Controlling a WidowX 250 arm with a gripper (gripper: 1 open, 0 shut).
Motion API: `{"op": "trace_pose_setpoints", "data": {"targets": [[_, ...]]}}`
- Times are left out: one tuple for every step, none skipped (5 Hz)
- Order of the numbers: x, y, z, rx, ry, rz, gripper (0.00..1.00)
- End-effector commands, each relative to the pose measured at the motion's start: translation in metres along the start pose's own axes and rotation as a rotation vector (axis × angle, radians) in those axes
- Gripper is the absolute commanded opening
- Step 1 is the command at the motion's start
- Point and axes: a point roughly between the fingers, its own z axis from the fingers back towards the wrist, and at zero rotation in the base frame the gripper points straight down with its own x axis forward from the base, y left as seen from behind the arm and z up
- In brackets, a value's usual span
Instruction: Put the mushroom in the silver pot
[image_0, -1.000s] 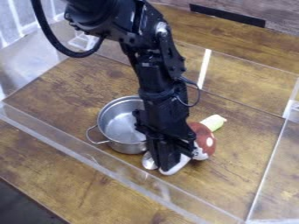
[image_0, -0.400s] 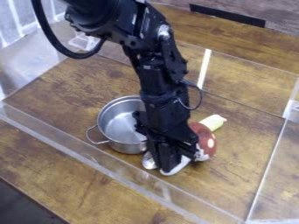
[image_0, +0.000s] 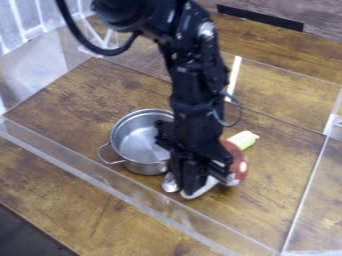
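Mushroom (image_0: 237, 164) beside end effector (image_0: 195, 182), pot (image_0: 136, 142) adjacent, rim unobstructed leftward.

The black arm (image_0: 197, 85) is seen reaching down over the wooden tabletop (image_0: 67, 110), its pincer (image_0: 198, 188) shut on the mushroom (image_0: 230, 172), whose red-brown cap is partly hidden by it. The silver pot (image_0: 138, 139) is placed just beside the pincer, its inside left bare. The spoon's handle (image_0: 243, 140) is seen near the cap, and the spoon (image_0: 170, 184) is partly covered at the pincer.
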Motion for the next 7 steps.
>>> {"op": "trace_pose_setpoints", "data": {"targets": [[0.006,0.014,0.041,0.048,-0.100,0.009,0.00],[0.005,0.035,0.057,0.090,-0.111,0.036,0.00],[0.005,0.055,0.077,0.125,-0.117,0.033,0.00],[0.003,0.072,0.084,0.138,-0.116,0.030,1.00],[-0.002,0.084,0.091,0.154,-0.120,-0.011,1.00],[-0.008,0.090,0.103,0.183,-0.127,-0.067,1.00],[-0.009,0.088,0.105,0.187,-0.134,-0.156,1.00]]}}
